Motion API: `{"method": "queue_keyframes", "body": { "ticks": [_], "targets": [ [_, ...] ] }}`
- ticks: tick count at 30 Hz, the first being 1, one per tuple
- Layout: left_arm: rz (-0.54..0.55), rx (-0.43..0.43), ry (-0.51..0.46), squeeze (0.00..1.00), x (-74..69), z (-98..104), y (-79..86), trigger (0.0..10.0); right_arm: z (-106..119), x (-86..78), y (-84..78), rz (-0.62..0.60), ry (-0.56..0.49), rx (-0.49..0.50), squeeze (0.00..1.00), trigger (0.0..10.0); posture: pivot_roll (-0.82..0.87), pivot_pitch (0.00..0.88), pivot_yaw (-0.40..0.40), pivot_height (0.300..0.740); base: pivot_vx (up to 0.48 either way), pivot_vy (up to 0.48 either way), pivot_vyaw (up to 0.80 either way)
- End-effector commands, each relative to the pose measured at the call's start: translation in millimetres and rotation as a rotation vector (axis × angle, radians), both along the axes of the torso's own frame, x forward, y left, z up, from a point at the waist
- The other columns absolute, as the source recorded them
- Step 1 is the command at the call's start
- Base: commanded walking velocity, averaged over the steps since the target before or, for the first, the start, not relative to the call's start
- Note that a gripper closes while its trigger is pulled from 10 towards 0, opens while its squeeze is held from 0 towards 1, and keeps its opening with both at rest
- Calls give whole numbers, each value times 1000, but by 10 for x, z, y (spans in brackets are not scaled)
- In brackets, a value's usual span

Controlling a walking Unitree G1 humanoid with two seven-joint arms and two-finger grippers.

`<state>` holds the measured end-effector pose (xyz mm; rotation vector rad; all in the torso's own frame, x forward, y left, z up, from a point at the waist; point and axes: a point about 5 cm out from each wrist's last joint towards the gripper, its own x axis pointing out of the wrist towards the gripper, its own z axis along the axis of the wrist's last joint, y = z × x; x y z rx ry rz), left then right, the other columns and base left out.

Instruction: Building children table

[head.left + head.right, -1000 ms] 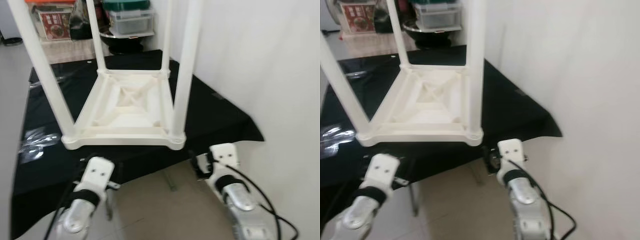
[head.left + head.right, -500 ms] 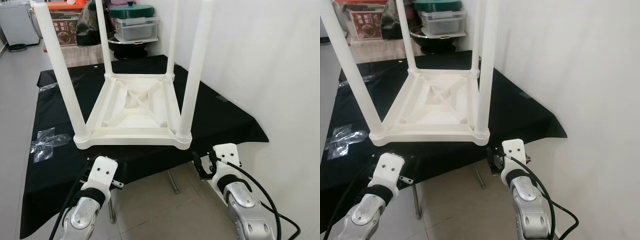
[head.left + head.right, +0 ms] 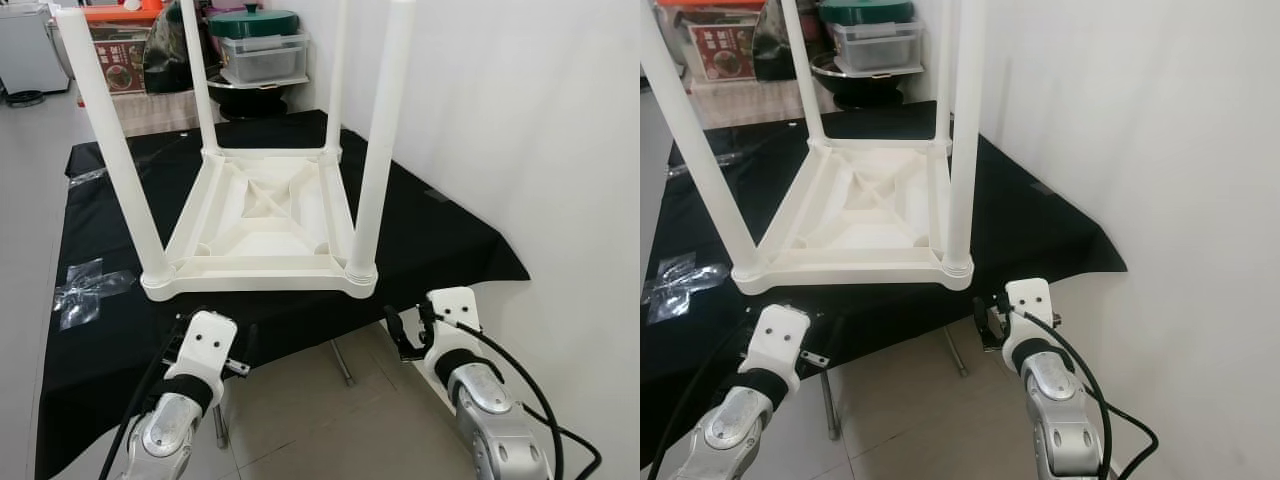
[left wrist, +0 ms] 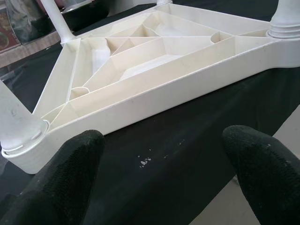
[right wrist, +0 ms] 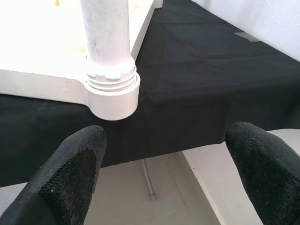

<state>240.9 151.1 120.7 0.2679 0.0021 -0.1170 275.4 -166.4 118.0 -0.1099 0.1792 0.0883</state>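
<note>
The left gripper (image 4: 159,178) has its two black fingers spread wide apart and holds nothing; it hangs just off the near edge of the black cloth (image 3: 440,235) that covers the work table. Straight ahead of it, a little above, runs the near rail of the upturned white plastic children's table (image 3: 262,222), with the near-left leg (image 3: 112,150) rising just to the outer side of its fingers. The right gripper (image 5: 164,173) is likewise wide open and empty, below and just short of the cloth's edge. Directly ahead of it stands the near-right leg (image 5: 107,33), seated in its ribbed round socket (image 5: 112,91) at the tabletop's corner.

The children's table lies top-down on the cloth, ribbed underside up, with all four legs standing upright in their corner sockets; the two far legs rise well beyond both grippers. Further off lie a scrap of clear plastic wrap (image 3: 90,290) on the cloth to the left, and stacked containers with a green lid (image 3: 262,45) by the wall.

Assembly looks close to done, so what remains is probably seating the legs firmly or turning the piece over. Hollow moulded plastic like this should be light and fairly stiff, though smooth and likely slippery under the fingers. The long legs would act as levers and might work loose if pulled sideways. Safer holds seem to be the near rail's straight lip, or a leg low down beside its socket.
</note>
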Motion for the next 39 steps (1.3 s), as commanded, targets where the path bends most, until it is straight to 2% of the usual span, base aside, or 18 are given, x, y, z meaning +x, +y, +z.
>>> {"method": "queue_keyframes", "body": {
  "ticks": [1, 34, 36, 37, 38, 39],
  "targets": [
    [-3, -12, 14, 0, 3, -34, -6, 10000, -22, 9, -13, -2, 26, -4, 0, 10000, 26, 59, -20, 740, 0, 0, 0],
    [-30, -12, 16, 0, 9, -20, -1, 10000, 0, -7, 5, 13, 20, 17, 0, 10000, 14, 75, -4, 740, 0, 0, 0],
    [-33, 13, 4, 0, 17, -1, -6, 10000, 7, -6, 6, 18, 18, 4, 0, 10000, 14, 75, -4, 740, 0, 0, 0],
    [-40, 57, -19, 0, 29, 32, -21, 10000, 28, 1, 16, 34, 9, -34, 0, 10000, 10, 76, -4, 740, 0, 0, 0],
    [-65, 151, -56, 0, 51, 77, -74, 10000, 96, 9, 108, 123, -34, -156, 0, 10000, 8, 75, -2, 740, 0, 0, 0],
    [-65, 151, -56, 0, 51, 77, -74, 10000, 96, 9, 108, 123, -34, -156, 0, 10000, 8, 75, -2, 740, 0, 0, 0]
  ]
}}
